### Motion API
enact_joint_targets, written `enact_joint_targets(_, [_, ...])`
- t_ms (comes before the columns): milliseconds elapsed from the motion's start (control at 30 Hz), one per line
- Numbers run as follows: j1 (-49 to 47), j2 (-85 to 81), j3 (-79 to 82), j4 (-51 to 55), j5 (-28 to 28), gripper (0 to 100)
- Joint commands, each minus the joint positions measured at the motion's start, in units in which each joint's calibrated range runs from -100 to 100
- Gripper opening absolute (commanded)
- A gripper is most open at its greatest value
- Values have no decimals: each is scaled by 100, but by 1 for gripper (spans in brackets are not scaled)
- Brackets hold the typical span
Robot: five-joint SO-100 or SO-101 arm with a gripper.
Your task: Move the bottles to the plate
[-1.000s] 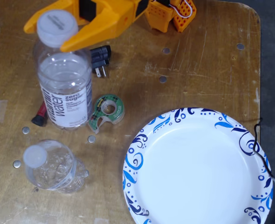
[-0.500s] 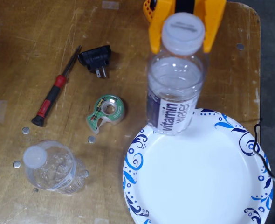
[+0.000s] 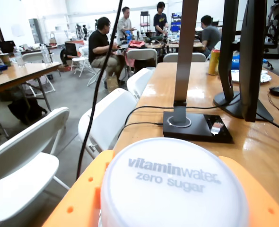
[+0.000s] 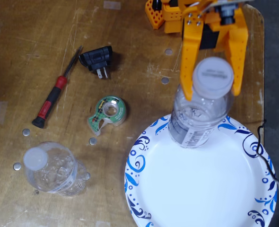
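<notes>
Fixed view, hand [image 4: 214, 97] clamped on labelled bottle [image 4: 196, 120] over plate [image 4: 135, 163], bottle base hidden

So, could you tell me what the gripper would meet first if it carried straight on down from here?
Probably the plate: the gripper holds the labelled bottle over its rim, though their height above it is unclear.

arm colour: bright orange plastic, upper right of the fixed view
gripper [image 4: 213, 92]: two long flat orange fingers [image 4: 188, 71] tapering to the tips
screws: small silver heads near the finger base
dark parts: black blocks between the orange pieces
wrist view: orange shells with small round holes, bottom edge
</notes>
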Motion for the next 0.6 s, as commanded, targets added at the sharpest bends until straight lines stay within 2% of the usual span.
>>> enact_joint_targets(0, [-31,342,-82,-494,-10,4])
enact_joint_targets(467, [-678,1244,89,-747,-20,4])
enact_joint_targets(567, [-839,1463,98,-912,-219,4])
